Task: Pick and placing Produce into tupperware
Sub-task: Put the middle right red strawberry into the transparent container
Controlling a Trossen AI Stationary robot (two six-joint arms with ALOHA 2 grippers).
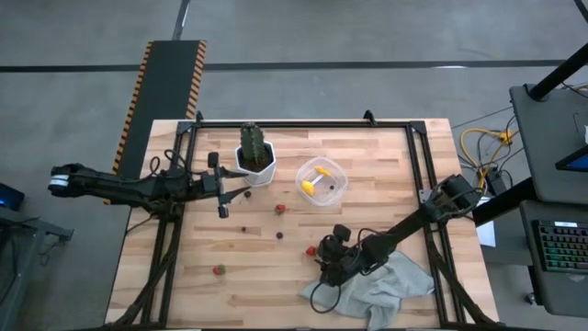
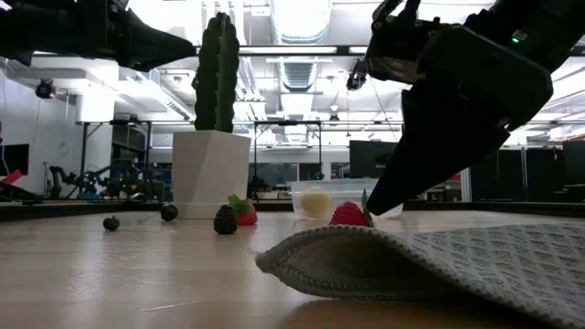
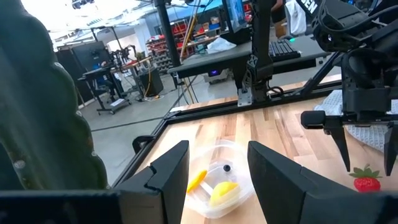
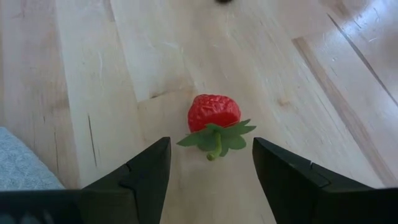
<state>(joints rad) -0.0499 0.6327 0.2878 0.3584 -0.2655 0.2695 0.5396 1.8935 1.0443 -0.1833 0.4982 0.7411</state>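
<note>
The strawberry (image 4: 214,112) getting picked right now lies on the bare wood of the desk (image 1: 386,165), leafy green cap toward the right wrist camera, red body pointing away. It sits right in front of the right gripper (image 4: 210,163), whose fingers are spread wide either side of it and not touching it, so nothing is grabbed. In the high view that same strawberry (image 1: 310,250) is in the near middle of the desk, just left of the right gripper (image 1: 327,262), with the grey cloth (image 1: 386,280) rumpled just to the right under the arm.

The tupperware (image 1: 322,181) is toward the far middle of the desk, well apart from that strawberry. It's got two yellow pieces (image 1: 310,185) inside, plus one tiny dark berry (image 3: 227,168) you can spot from the left wrist view.

More produce is scattered on the wood: another strawberry (image 1: 280,209) near the middle, a third strawberry (image 1: 219,270) down at the near left, and small dark berries, one (image 1: 279,235) near the middle and one (image 1: 244,230) a bit further left.

The white plant pot (image 1: 255,162) with a cactus (image 1: 254,140) stands just left of the tupperware, towards the far side.

The left gripper (image 1: 223,191) hangs just left of the pot, fingers apart and empty. From its wrist view the tupperware shows between its two fingers, farther off.
</note>
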